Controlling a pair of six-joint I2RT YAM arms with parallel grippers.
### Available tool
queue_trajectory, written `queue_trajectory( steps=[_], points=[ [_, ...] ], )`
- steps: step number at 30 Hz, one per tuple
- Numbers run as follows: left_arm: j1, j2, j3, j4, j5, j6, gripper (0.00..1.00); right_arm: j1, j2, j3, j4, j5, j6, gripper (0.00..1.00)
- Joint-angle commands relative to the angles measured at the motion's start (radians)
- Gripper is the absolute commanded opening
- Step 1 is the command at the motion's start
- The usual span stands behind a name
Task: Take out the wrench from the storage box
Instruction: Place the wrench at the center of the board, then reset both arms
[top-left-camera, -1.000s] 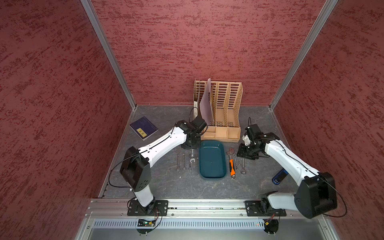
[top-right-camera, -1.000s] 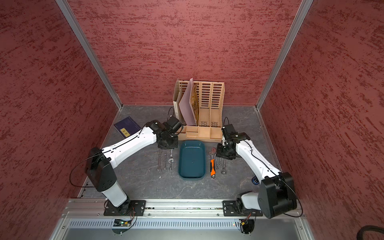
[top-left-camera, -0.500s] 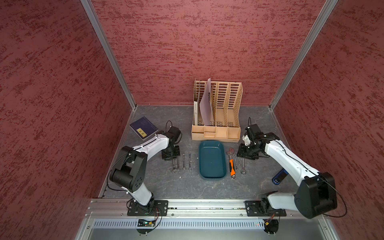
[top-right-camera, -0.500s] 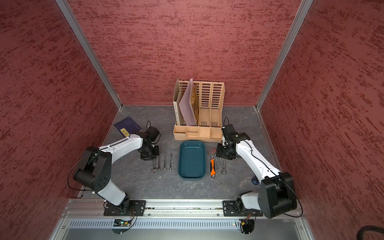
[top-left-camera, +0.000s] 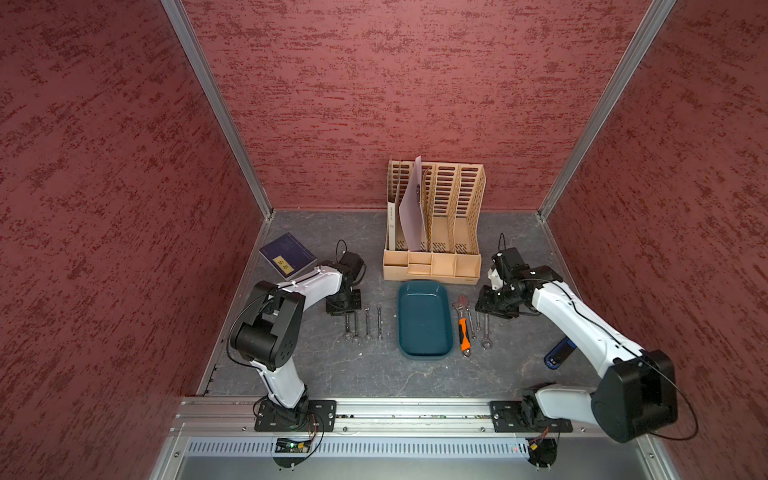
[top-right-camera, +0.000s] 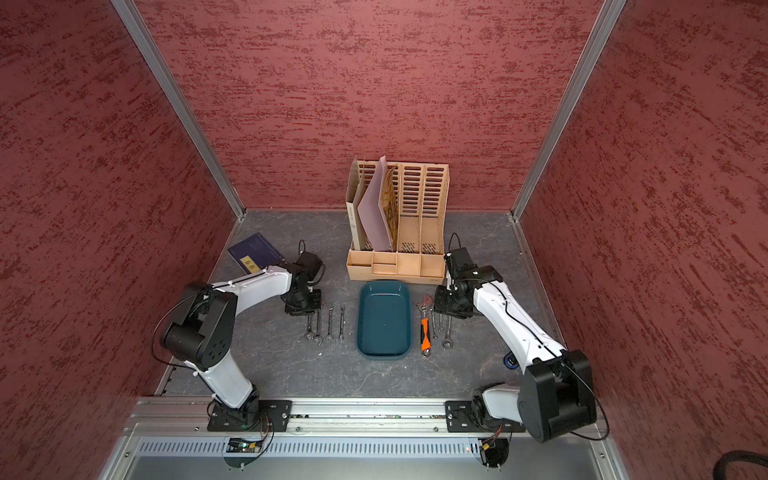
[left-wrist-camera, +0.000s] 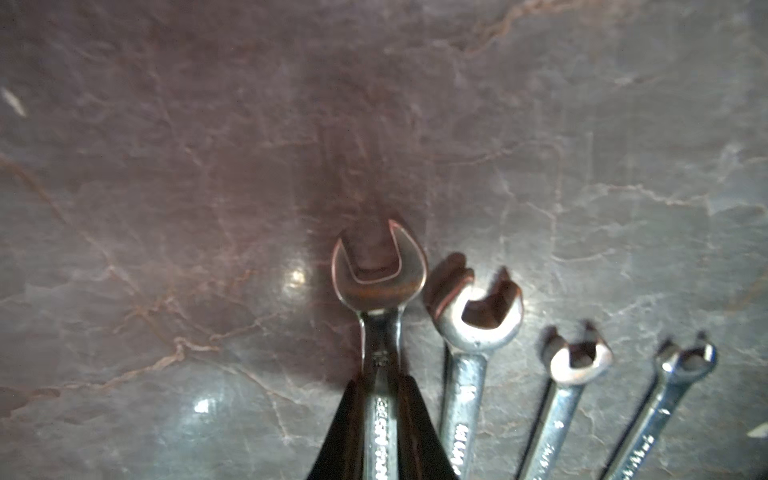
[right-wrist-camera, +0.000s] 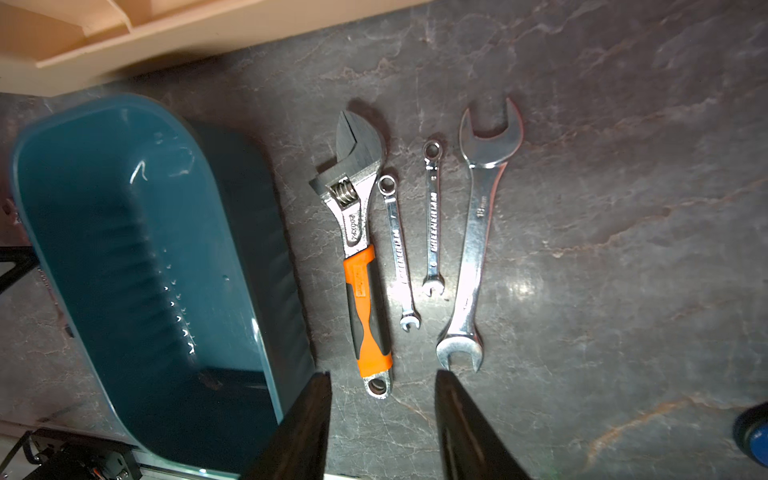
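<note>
Wrench (left-wrist-camera: 378, 291): clamped at the shank by my left gripper (left-wrist-camera: 380, 390), jaws narrow; outermost in a row of four, just outside the storage box (top-left-camera: 424, 354). Beyond it, my right gripper (right-wrist-camera: 382, 374) hangs part-open, unloaded, over the adjustable wrench (right-wrist-camera: 357, 232).

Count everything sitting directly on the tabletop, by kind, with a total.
Steel wrenches: 7
Adjustable wrench: 1
Tray: 1
Organiser: 1
Book: 1
Blue object: 1
Total: 12
</note>
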Motion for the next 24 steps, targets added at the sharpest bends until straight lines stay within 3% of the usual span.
queue_trajectory(
  steps=[1,5,9,13,15,17,18,21,24],
  points=[
    [0.001,0.028,0.012,0.011,-0.076,0.026,0.15,0.005,-0.048,0.013,0.053,0.04,0.014,0.48],
    [-0.013,0.018,0.035,0.0,-0.098,0.034,0.35,0.005,-0.053,0.007,0.11,0.045,0.012,0.5],
    [-0.015,-0.058,0.02,0.038,-0.102,0.005,0.38,0.004,-0.09,-0.012,0.179,0.18,0.017,0.59],
    [0.03,-0.226,-0.07,0.174,-0.146,-0.016,0.47,0.002,-0.195,-0.086,0.34,0.338,-0.037,0.72],
    [0.076,-0.314,-0.12,0.25,-0.153,-0.021,0.52,0.003,-0.251,-0.152,0.472,0.393,-0.099,0.77],
    [0.12,-0.403,-0.171,0.325,-0.165,-0.021,0.62,0.002,-0.3,-0.245,0.631,0.477,-0.153,0.93],
    [0.14,-0.45,-0.2,0.372,-0.171,-0.011,0.71,0.002,-0.315,-0.295,0.725,0.547,-0.174,0.98],
    [0.175,-0.575,-0.299,0.533,-0.237,0.029,1.0,0.003,-0.309,-0.447,1.039,0.664,-0.28,0.98],
    [0.237,-0.663,-0.413,0.716,-0.268,0.062,1.0,0.003,-0.24,-0.548,1.338,0.688,-0.403,0.98]
  ],
)
